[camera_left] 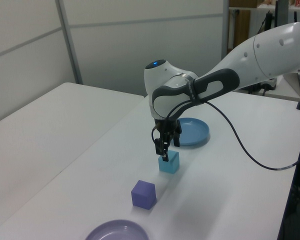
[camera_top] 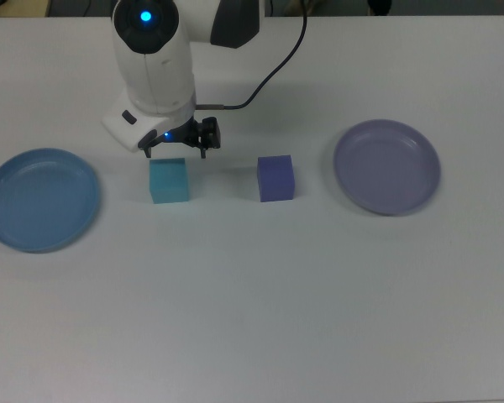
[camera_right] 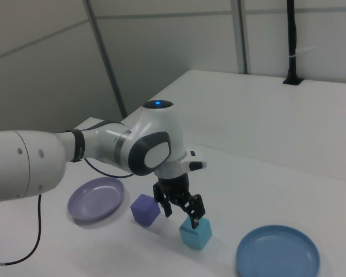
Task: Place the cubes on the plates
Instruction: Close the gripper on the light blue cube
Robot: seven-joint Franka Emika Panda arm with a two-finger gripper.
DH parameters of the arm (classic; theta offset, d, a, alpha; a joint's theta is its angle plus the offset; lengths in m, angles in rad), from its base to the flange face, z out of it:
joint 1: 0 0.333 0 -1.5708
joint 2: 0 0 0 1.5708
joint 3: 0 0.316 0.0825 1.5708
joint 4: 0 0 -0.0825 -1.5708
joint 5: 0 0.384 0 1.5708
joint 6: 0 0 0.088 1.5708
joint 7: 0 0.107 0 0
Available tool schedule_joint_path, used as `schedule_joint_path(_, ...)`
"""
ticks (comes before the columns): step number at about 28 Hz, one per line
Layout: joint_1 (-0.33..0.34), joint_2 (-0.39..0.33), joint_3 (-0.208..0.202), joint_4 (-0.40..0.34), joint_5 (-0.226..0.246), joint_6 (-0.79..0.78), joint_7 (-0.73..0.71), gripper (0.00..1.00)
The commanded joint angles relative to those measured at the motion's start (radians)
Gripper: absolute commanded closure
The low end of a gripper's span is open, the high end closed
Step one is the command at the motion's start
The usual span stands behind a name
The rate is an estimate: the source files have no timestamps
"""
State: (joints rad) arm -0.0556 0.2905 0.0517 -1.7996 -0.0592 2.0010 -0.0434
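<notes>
The cyan cube [camera_top: 169, 180] [camera_left: 169, 162] [camera_right: 196, 233] and the indigo cube [camera_top: 275, 178] [camera_left: 143, 194] [camera_right: 145, 209] rest on the white table between the two plates. The blue plate [camera_top: 40, 200] [camera_left: 190, 132] [camera_right: 278, 253] lies at the top view's left and holds nothing. The lavender plate [camera_top: 387, 166] [camera_left: 117, 231] [camera_right: 96, 199] lies at the top view's right, also bare. My gripper [camera_top: 175, 153] [camera_left: 164, 151] [camera_right: 182, 214] is open, its fingers spread wider than the cyan cube. It hangs just over that cube's far edge and holds nothing.
A black cable [camera_top: 273, 59] runs from the arm off the table's far side. In the left view a second white table [camera_left: 40, 130] stands beside this one. Wall panels close off the back.
</notes>
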Motion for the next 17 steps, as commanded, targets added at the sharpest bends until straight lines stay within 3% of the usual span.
schedule_joint_path(1,-0.013,-0.002,-0.003,-0.024,0.007,0.035,0.026,0.00)
schedule_joint_path(12,-0.015,0.082,-0.010,-0.020,-0.001,0.145,0.034,0.02)
schedule_joint_path(15,-0.016,0.088,-0.010,-0.020,-0.005,0.153,0.034,0.09)
schedule_joint_path(16,-0.019,0.090,-0.012,-0.020,-0.007,0.153,0.034,0.16)
schedule_joint_path(17,-0.023,0.091,-0.012,-0.017,-0.007,0.154,0.034,0.33)
